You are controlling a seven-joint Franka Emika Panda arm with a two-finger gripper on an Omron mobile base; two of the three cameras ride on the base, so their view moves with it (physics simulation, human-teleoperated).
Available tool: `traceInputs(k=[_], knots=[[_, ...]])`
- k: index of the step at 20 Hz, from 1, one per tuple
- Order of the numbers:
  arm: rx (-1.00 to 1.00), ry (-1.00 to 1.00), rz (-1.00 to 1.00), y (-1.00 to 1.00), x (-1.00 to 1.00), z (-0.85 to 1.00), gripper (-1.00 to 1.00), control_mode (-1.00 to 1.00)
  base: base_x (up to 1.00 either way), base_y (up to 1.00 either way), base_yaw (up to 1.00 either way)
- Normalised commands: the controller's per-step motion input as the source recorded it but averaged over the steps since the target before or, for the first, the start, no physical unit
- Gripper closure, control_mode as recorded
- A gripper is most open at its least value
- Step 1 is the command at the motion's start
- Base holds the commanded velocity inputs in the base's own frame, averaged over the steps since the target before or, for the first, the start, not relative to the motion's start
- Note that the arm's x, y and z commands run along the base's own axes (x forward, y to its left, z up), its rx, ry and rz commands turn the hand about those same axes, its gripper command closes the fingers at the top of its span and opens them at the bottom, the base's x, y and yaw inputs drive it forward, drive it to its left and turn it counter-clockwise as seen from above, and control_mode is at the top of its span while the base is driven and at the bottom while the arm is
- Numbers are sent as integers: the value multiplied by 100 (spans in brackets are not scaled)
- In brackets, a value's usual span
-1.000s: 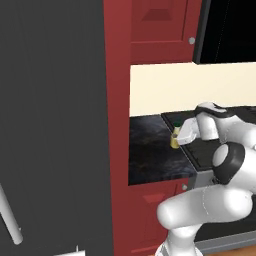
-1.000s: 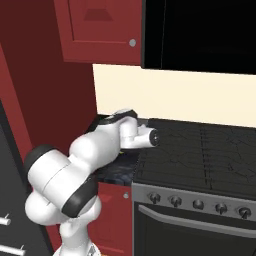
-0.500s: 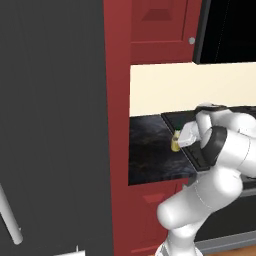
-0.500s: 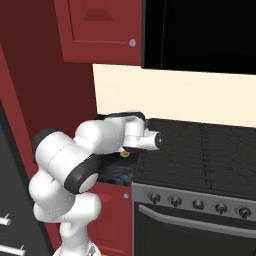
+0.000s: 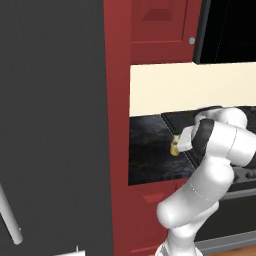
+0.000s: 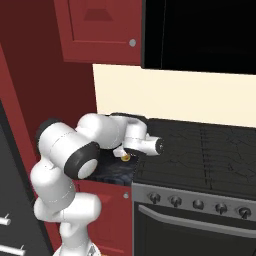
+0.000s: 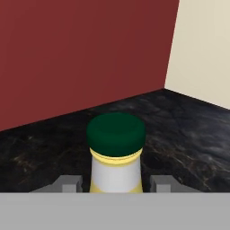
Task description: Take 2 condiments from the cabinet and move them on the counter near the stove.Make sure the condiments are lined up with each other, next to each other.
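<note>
Claw (image 7: 116, 184) pinching yellow bottle (image 7: 116, 173) at its neck, over the counter (image 5: 150, 155) beside stove (image 6: 200, 150).
Bottle sits near counter's right edge; bare black counter to its left, red side panel (image 7: 81, 54) and cream wall (image 7: 202, 49) bound the far corner.

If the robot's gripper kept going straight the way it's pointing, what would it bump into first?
The gripper already holds the yellow bottle. Beyond it, probably the black counter, then the dark red side wall; depth is unclear.
</note>
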Motion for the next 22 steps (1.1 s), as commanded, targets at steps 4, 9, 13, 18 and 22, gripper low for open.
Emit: traceInputs(k=[4, 9, 13, 18, 22], knots=[[0, 0, 0, 0, 4, -20, 100, -100, 0, 0, 0], [0, 0, 0, 0, 4, -21, 100, -100, 0, 0, 0], [0, 0, 0, 0, 3, -19, 100, -100, 0, 0, 0], [0, 0, 0, 0, 0, -9, 100, -100, 0, 0, 0], [0, 0, 3, 4, 0, -12, 100, -100, 0, 0, 0]])
